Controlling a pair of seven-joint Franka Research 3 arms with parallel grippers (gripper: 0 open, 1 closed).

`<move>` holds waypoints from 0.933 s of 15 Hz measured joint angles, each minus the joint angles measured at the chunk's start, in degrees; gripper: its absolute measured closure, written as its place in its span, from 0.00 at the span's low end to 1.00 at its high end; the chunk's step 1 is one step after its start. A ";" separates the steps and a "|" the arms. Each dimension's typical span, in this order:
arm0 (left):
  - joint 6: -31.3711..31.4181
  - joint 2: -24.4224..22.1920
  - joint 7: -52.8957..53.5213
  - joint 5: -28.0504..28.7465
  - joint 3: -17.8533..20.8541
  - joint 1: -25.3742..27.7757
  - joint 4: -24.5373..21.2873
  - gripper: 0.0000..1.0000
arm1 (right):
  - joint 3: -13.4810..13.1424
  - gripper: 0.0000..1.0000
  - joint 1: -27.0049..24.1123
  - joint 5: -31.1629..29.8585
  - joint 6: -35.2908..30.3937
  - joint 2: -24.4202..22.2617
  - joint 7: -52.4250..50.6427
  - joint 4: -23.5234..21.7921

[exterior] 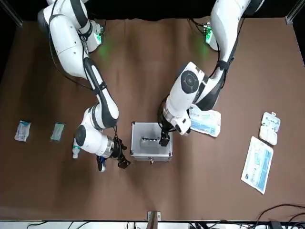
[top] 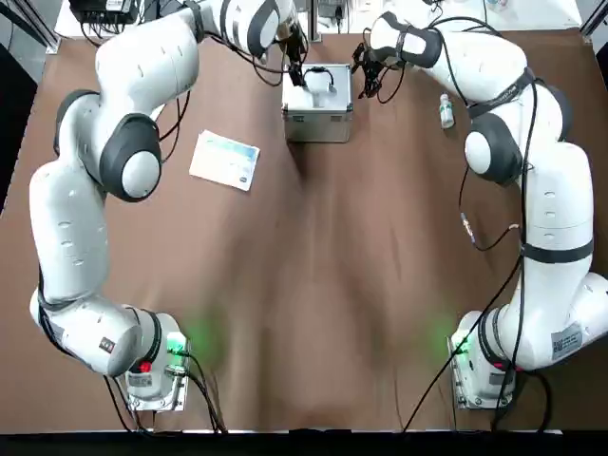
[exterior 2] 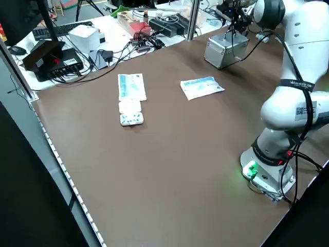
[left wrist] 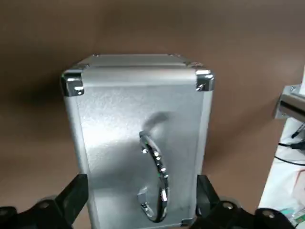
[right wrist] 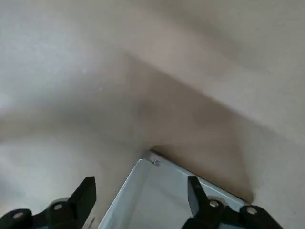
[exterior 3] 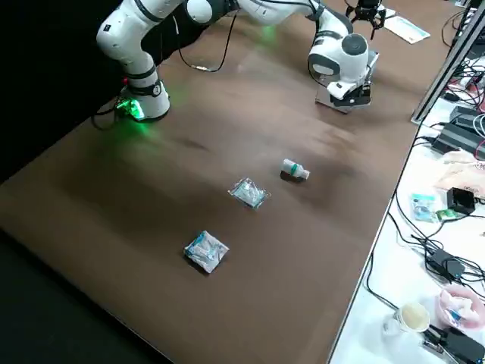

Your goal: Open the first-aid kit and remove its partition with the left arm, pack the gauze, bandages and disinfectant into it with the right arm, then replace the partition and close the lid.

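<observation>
1. The case (left wrist: 124,143) looked like brushed silver metal, with a soft sheen on its lid (left wrist: 109,114).
2. Its corner caps (left wrist: 205,79) and curved handle (left wrist: 163,179) were smooth, polished, highly glossy metal.
3. The table (exterior 2: 169,170) had a smooth brown covering, mostly matt with a faint sheen.
4. The small bottle (exterior 3: 295,169) seemed to be smooth white plastic.
5. Two small packets (exterior 3: 206,251) (exterior 3: 249,193) had shiny, crinkled, clear plastic-like wrapping.
6. Both arms' shells were smooth, lightly glossy white.

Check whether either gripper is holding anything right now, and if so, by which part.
Nothing is held: the left gripper is open over the lid, the right open beside the case.
</observation>
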 joint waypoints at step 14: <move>6.25 3.14 -0.05 0.01 0.35 -2.98 0.09 0.00 | 2.47 0.27 -0.66 0.08 -4.99 4.60 -3.41 7.04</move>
